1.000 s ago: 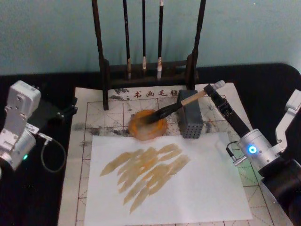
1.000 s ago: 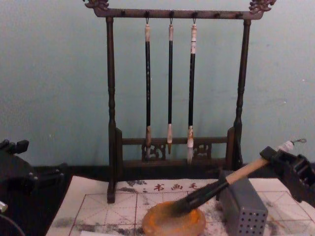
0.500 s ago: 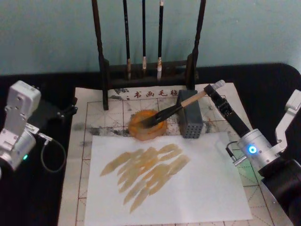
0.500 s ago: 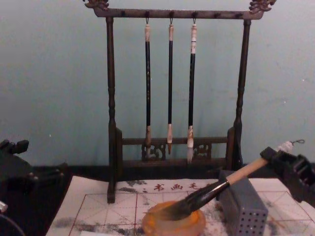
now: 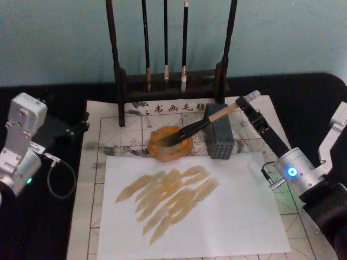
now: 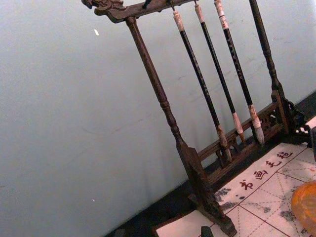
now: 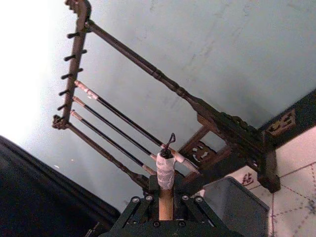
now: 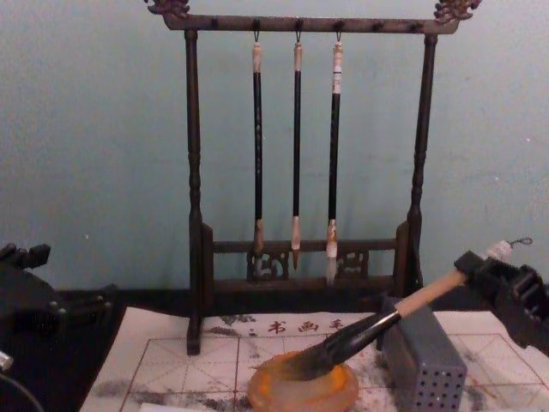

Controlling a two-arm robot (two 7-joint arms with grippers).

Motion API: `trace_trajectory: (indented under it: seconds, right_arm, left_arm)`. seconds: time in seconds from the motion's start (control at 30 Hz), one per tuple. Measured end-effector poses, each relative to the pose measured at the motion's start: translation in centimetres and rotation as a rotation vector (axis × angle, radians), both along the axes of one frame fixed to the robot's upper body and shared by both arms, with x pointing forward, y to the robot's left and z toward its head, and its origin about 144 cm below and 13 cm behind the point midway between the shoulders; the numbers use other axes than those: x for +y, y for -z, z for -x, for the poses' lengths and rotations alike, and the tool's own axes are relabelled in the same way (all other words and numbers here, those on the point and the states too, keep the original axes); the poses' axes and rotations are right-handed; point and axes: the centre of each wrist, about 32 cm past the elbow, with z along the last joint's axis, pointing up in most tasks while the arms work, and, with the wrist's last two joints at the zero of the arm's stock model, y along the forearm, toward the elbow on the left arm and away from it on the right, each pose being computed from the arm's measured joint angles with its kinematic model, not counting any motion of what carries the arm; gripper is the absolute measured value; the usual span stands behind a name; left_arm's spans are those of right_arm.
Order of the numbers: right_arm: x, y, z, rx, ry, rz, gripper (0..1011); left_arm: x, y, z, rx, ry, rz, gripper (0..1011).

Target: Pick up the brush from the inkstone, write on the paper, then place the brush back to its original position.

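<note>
Brush [image 5: 193,128] bristles shifted slightly within inkstone [image 5: 155,148] since second ago. Right pincer [image 5: 243,103] pinches wrapped handle end; handle slants over grey perforated block [image 5: 220,142], keeping tip in dish. Judged: pick-up step, lift starting. Left arm [image 5: 23,142] parked at left.

R arm [image 5: 295,173]: silver, blue LED, black pincer [image 5: 246,103] (L arm [image 5: 19,146]: green LED).

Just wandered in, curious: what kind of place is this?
Probably a calligraphy practice desk: a rack of hanging brushes, gridded paper with red characters, and the right claw holding a brush to an orange-rimmed inkstone. The left claw sits idle at the left.
</note>
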Motion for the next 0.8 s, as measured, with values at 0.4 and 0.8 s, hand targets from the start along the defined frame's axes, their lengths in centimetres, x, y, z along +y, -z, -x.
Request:
trace_trajectory:
  seconds: [0.4, 0.8]
  right_arm:
    - [-0.8, -1.5, 0.2, -0.056, -0.032, 0.000, 185]
    - [-2.6, -3.3, 1.1, -0.104, -0.113, 0.040, 185]
  left_arm:
    - [0.0, 0.0, 0.0, 0.000, 0.000, 0.000, 1001]
    - [0.0, 0.0, 0.0, 0.000, 0.000, 0.000, 1001]
